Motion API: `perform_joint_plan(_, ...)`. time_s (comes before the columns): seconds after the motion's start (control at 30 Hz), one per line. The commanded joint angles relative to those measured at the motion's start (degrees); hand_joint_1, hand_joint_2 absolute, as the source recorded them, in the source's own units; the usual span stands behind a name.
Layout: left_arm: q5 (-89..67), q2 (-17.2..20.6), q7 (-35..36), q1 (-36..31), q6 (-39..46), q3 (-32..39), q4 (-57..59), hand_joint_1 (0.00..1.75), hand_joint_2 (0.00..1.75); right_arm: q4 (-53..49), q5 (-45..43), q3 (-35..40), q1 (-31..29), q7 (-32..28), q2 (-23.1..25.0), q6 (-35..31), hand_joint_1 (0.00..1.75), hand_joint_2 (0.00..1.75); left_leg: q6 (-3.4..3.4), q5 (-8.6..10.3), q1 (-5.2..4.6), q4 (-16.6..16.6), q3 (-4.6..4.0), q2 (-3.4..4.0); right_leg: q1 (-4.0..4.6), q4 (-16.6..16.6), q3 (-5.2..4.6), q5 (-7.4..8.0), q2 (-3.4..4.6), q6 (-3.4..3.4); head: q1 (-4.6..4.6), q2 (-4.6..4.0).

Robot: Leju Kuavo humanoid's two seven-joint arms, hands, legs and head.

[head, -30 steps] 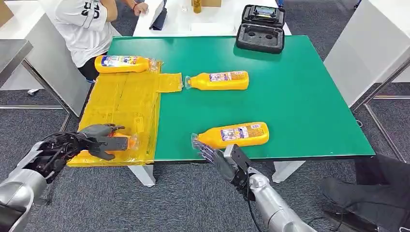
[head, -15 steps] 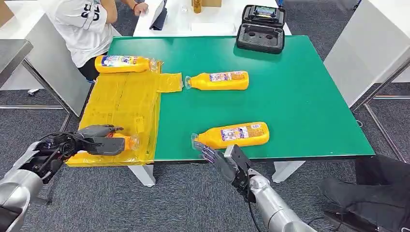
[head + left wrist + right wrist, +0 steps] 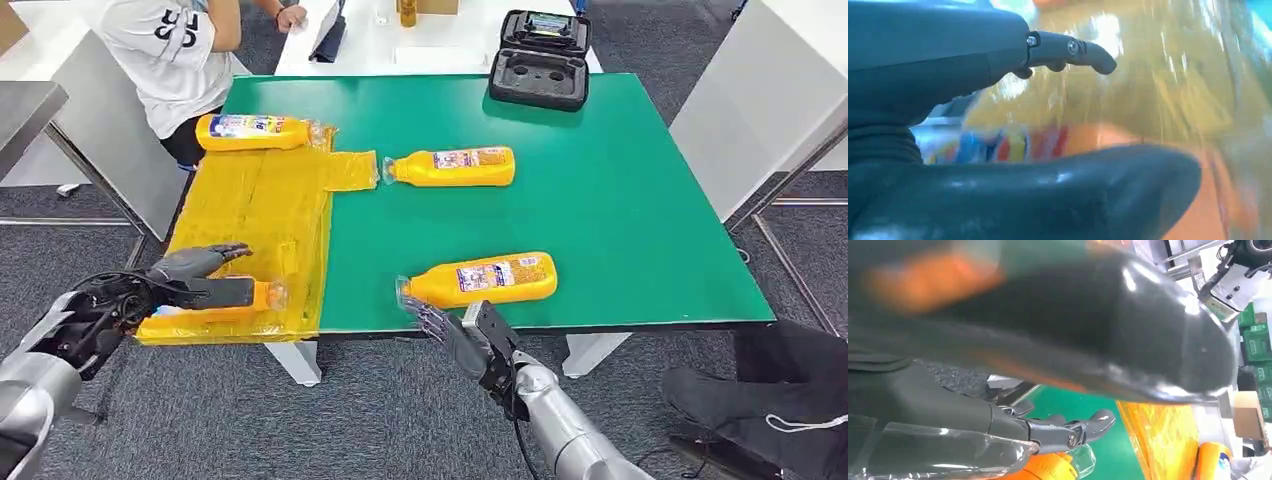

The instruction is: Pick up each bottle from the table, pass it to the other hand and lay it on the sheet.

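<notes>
Bottles: four, all lying on their sides. One (image 3: 205,300) lies on the yellow sheet (image 3: 255,215) at its near edge, about 8 o'clock on the table (image 3: 620,200). The left hand (image 3: 190,280) hovers at it with fingers spread; the thumb lies along the bottle's side, but I cannot tell whether it grips. A second bottle (image 3: 250,131) sits at the sheet's far edge, 11 o'clock. A third (image 3: 452,166) lies on bare green just beside the sheet's tab, near centre. The fourth (image 3: 483,279) lies at 6 o'clock, near the table's front edge. The right hand (image 3: 450,330) is above its cap end, fingers apart, holding nothing.

The step in hand looks like laying a bottle on the sheet, with the next pickup being readied. The next move calls for the right hand to move over the fourth bottle, come down and close round its body, taking care not to roll it.
</notes>
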Motion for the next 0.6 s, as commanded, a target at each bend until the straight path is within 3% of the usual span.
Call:
perform_joint_plan(0.03, -3.71, -6.88, 1.46, 2.88, 16.86, 6.41, -1.29, 0.0, 1.75, 2.96, -0.11, -0.67, -1.54, -0.1, 0.28, 0.6, 0.0, 0.0, -0.06, 0.01, 0.02, -0.04, 0.06, -0.14, 0.02, -0.05, 0.12, -0.03, -0.13, -0.05, 0.0, 0.0)
perform_joint_plan(0.2, -3.53, -7.8, 1.06, 4.84, 23.07, 9.62, -3.46, 0.0, 1.75, 3.45, -0.14, -0.44, -1.66, -0.16, 0.33, 0.61, 0.0, 0.0, -0.08, -0.03, 0.06, -0.01, 0.07, -0.04, 0.06, -0.06, 0.14, -0.03, -0.06, -0.08, 0.0, 0.0)
perform_joint_plan(0.33, 13.16, -9.69, -8.94, 11.25, 23.76, 20.86, -11.91, 0.0, 1.75, 2.5, 1.61, 1.13, -1.34, -0.71, 0.45, -2.95, 0.0, 0.0, -0.13, -0.06, 0.11, 0.0, 0.12, -0.02, 0.12, -0.07, 0.18, -0.04, -0.04, -0.13, -0.04, 0.0)
perform_joint_plan(0.6, 14.69, -9.37, -9.91, 13.08, 23.53, 21.55, -14.02, 0.0, 1.75, 1.96, 1.71, 1.39, -1.61, -0.64, 0.3, -2.96, 0.0, 0.0, -0.09, -0.03, 0.08, 0.02, 0.04, 0.01, 0.08, -0.02, 0.06, -0.02, -0.02, -0.09, 0.0, 0.0)
